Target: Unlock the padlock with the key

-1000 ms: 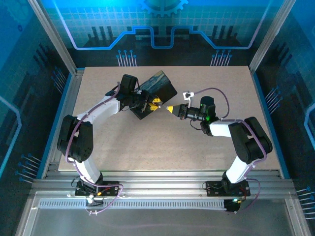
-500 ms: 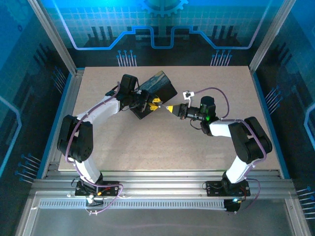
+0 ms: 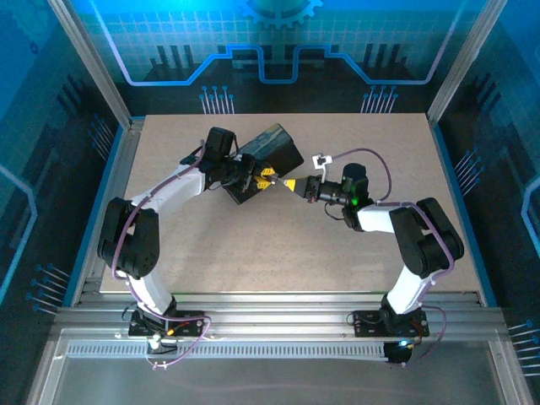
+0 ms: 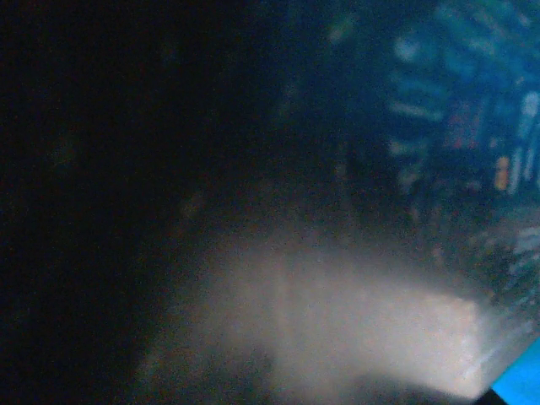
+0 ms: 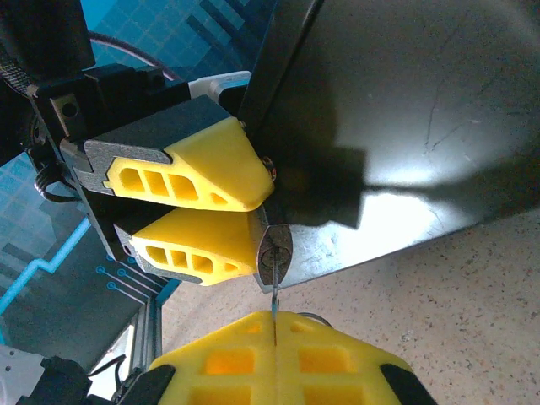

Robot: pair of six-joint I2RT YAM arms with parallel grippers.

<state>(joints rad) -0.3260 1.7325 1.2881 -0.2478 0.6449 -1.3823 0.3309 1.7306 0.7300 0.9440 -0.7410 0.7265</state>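
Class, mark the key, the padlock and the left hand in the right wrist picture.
key (image 5: 274,295): right wrist view, on its thin blade below the keyhole.
padlock (image 5: 275,246): right wrist view, on its keyhole face.
left hand (image 5: 260,211): right wrist view, between its yellow fingertips.

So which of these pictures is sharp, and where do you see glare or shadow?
Left wrist view: dark, wholly out of focus, a pale haze low down. Right wrist view: sharp on the padlock and key; bright glare and a dark shadow on the black box. Top external view: evenly lit, blue around the table.
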